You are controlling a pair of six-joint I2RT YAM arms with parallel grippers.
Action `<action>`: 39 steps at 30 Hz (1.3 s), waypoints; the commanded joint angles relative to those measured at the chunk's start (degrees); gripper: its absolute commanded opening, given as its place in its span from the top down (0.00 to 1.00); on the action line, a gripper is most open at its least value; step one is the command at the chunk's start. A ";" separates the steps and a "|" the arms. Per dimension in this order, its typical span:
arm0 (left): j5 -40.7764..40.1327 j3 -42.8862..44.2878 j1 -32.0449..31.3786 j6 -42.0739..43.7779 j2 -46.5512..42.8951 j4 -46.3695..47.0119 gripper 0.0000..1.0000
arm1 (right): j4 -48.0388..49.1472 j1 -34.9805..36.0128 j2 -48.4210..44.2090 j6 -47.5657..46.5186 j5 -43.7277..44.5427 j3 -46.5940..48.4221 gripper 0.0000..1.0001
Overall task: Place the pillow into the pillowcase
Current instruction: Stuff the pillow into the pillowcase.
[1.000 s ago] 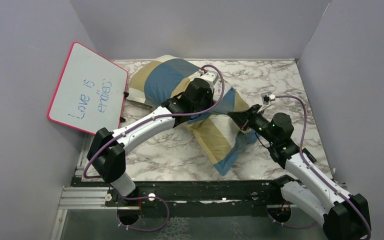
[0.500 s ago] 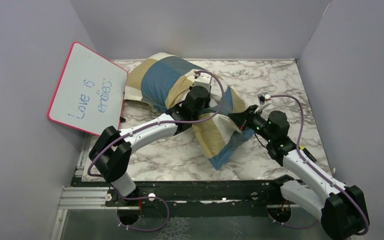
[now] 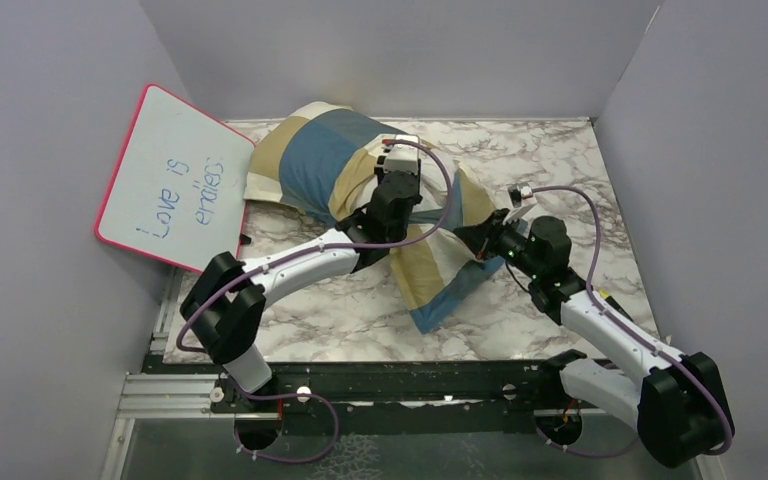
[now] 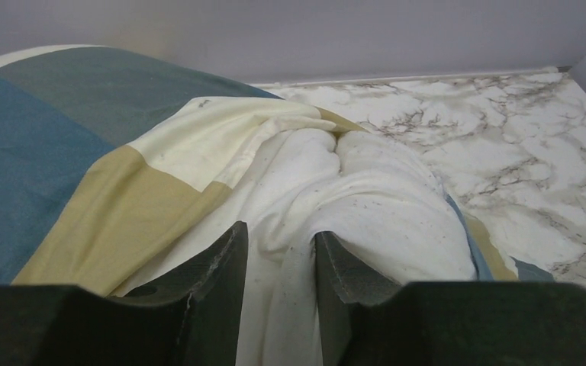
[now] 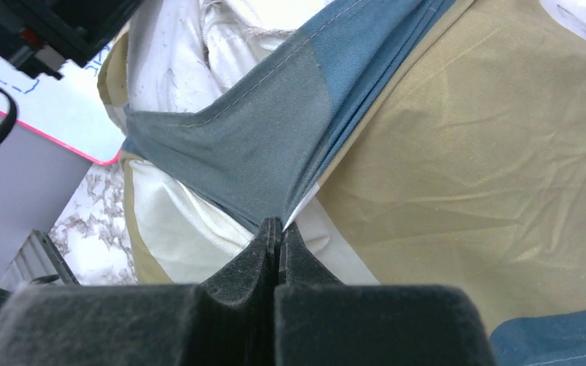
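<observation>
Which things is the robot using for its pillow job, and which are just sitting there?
For the job:
- pillow, white, poking out of the case
- checked pillowcase
- left gripper, jaws apart around pillow fabric
- right gripper, pinching the pillowcase

Just lying about:
- pink-rimmed whiteboard with writing on it, at the left
- marble table under everything

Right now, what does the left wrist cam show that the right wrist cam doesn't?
Left wrist only: the left gripper, jaws apart with a fold of white fabric between them, and the table's far edge meeting the back wall.
Right wrist only: the right gripper pinched shut on the blue hem of the pillowcase, and the pink-rimmed whiteboard behind it.
Both: the checked pillowcase, the white pillow showing at its opening, and some marble table.
</observation>
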 commanded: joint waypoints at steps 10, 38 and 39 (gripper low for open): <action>22.69 -6.00 3.00 -9.23 -19.72 -11.95 0.44 | -10.06 -0.30 -1.38 -1.77 4.93 4.21 1.00; 50.30 6.88 5.59 -22.51 21.83 -10.79 0.77 | -11.93 -0.31 -5.59 -1.66 13.32 7.95 1.00; 48.74 5.79 5.48 -23.22 24.19 -11.31 0.77 | -11.23 -0.30 -6.43 -1.76 13.20 8.75 1.00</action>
